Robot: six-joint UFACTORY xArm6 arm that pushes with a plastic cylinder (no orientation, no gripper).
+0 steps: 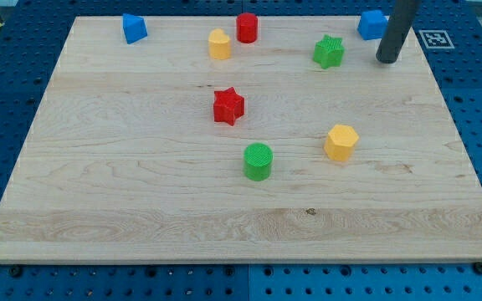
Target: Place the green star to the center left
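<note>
My rod comes down from the view's top right corner, leaning a little, and my tip [387, 60] rests on the wooden board [141, 192] near its top right part. There are no jaws here, only the straight dark rod, so nothing is pinched or held. The green star [329, 52] lies just beside my tip, at about 9 o'clock from it, with a small gap between them, so they do not touch. The blue block [371, 24], whose shape is partly hidden by the rod, sits at about 11 o'clock from my tip, close to the board's top edge. On the board as a whole, the green star is at about 1 o'clock from the centre. The red star [228, 107] is near the centre, and the green cylinder [258, 161] is at 5 o'clock from it. The yellow hexagonal block [340, 142] lies at 3 o'clock from the green cylinder. At the top are the red cylinder [247, 28], the yellow block [219, 44] beside it, and another blue block [134, 28] at the top left.
</note>
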